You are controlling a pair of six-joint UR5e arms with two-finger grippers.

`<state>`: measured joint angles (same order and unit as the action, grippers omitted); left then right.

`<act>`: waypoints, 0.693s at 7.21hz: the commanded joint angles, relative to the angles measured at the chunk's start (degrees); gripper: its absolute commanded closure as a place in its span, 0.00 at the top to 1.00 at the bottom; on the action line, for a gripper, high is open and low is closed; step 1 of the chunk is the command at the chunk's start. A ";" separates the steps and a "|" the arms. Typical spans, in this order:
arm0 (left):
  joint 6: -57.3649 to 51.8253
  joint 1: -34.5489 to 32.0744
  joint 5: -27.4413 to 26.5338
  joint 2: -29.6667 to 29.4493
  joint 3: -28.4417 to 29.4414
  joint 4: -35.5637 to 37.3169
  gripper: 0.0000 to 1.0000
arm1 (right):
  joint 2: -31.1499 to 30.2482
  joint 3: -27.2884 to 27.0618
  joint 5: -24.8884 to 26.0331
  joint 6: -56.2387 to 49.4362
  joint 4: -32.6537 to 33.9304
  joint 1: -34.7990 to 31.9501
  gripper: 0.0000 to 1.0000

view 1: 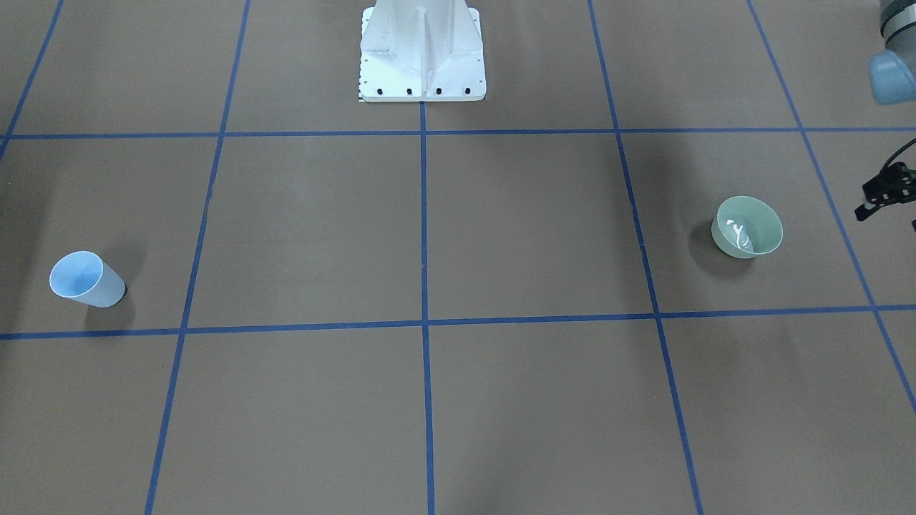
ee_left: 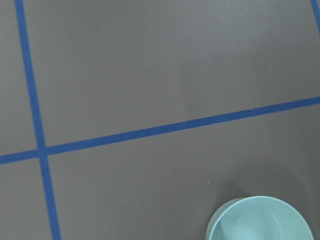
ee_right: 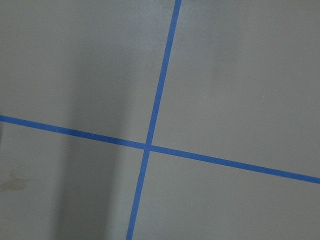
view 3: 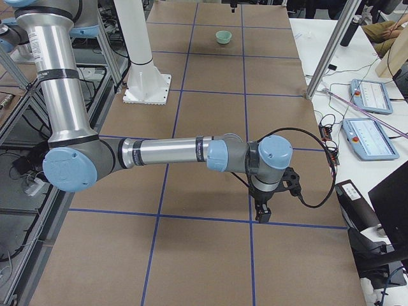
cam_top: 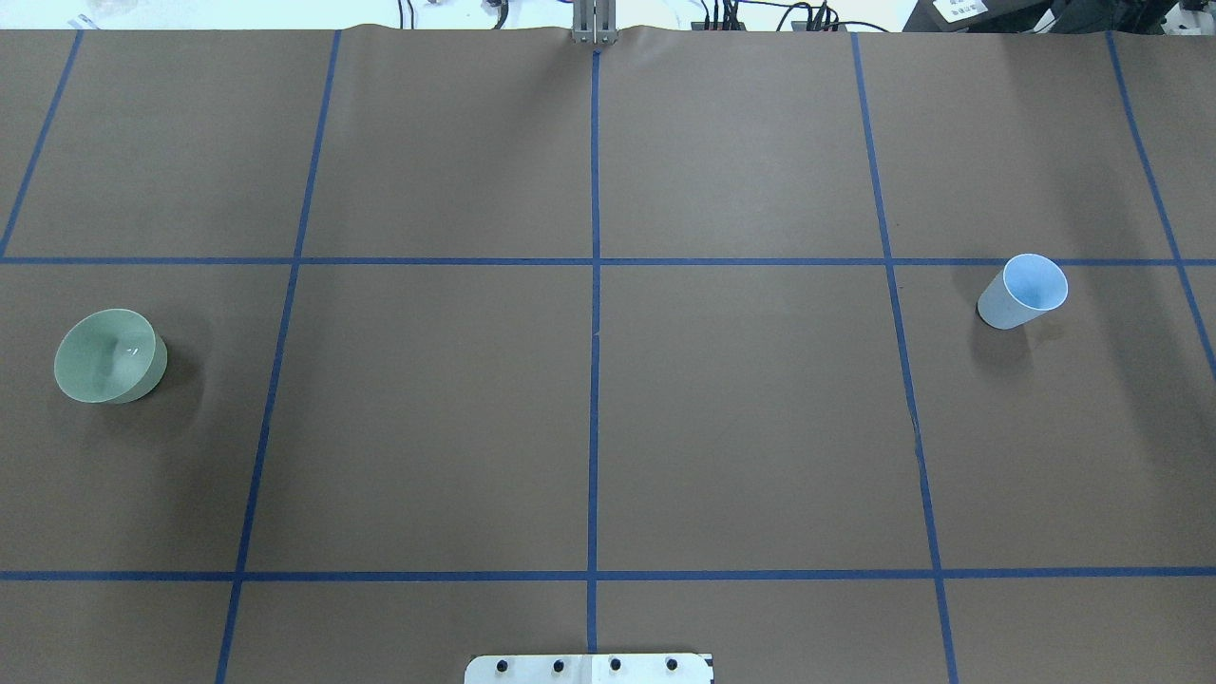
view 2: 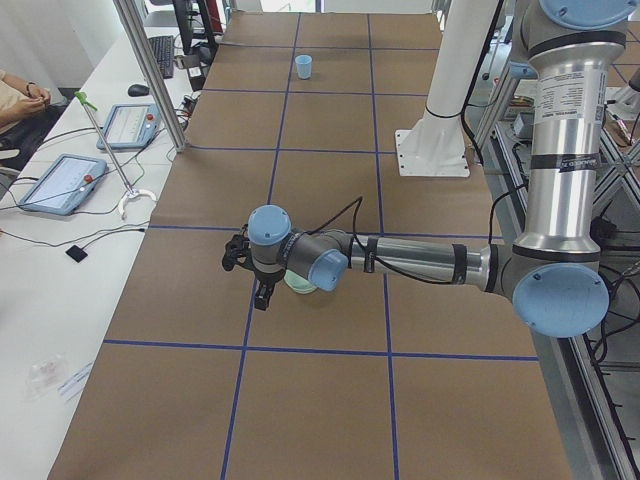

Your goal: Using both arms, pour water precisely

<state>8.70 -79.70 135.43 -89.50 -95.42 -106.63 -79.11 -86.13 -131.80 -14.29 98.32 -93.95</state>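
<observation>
A pale green bowl (view 1: 748, 227) stands on the brown table near my left side, and white glints of water (view 1: 737, 234) show inside it. It also shows in the overhead view (cam_top: 104, 356) and at the lower right of the left wrist view (ee_left: 260, 222). A light-blue cup (view 1: 77, 279) stands upright far off on my right side (cam_top: 1024, 290). My left gripper (view 1: 884, 193) hovers beside the bowl, with part of the bowl behind its wrist (view 2: 290, 262). My right gripper (view 3: 262, 212) hangs over bare table, not far from the cup. Both grippers are open.
The white pedestal (view 1: 422, 50) stands at the middle of the robot's table edge. Blue tape lines (cam_top: 595, 285) divide the brown surface into squares. A side bench with tablets (view 2: 60, 183) and cables runs along the far edge, and posts (view 3: 331, 48) stand there.
</observation>
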 commanded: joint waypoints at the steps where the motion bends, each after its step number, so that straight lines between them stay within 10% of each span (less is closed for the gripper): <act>1: -13.73 -6.48 -0.60 -1.46 -5.46 17.88 1.00 | -0.08 0.08 -0.04 0.05 0.03 0.00 1.00; 5: -18.46 -16.34 -0.25 -0.42 -2.69 22.61 1.00 | -0.61 0.43 0.05 0.23 0.03 0.00 1.00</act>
<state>-9.79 -93.11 134.99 -90.77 -99.84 -84.07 -79.42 -85.66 -131.75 -14.10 98.36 -93.95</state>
